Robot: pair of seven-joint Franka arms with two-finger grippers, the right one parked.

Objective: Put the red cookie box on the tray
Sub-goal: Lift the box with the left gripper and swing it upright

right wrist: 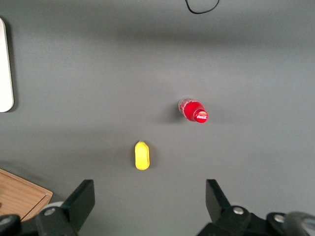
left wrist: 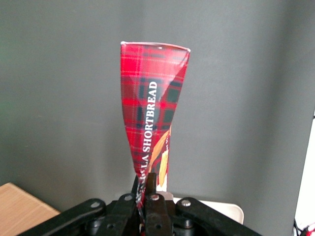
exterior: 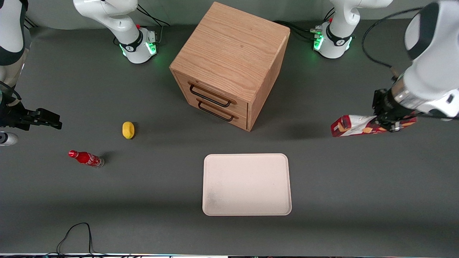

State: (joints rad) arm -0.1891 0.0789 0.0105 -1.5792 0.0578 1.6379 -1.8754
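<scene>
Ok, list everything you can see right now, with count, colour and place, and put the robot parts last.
red cookie box: one, red tartan, held above the table toward the working arm's end, not on the tray.
tray: one, cream-white, on the table nearer the front camera than the drawer cabinet.
drawer cabinet: one, light wood, two black handles, mid-table.
soda bottle: one, red, toward the parked arm's end.
lemon-like object: one, yellow, beside the bottle, nearer the cabinet.
gripper: one, black, jaws shut on the box's end.

Soda bottle point(right wrist: 193, 111) near yellow object point(right wrist: 142, 155); tray point(right wrist: 5, 69) edge visible.
</scene>
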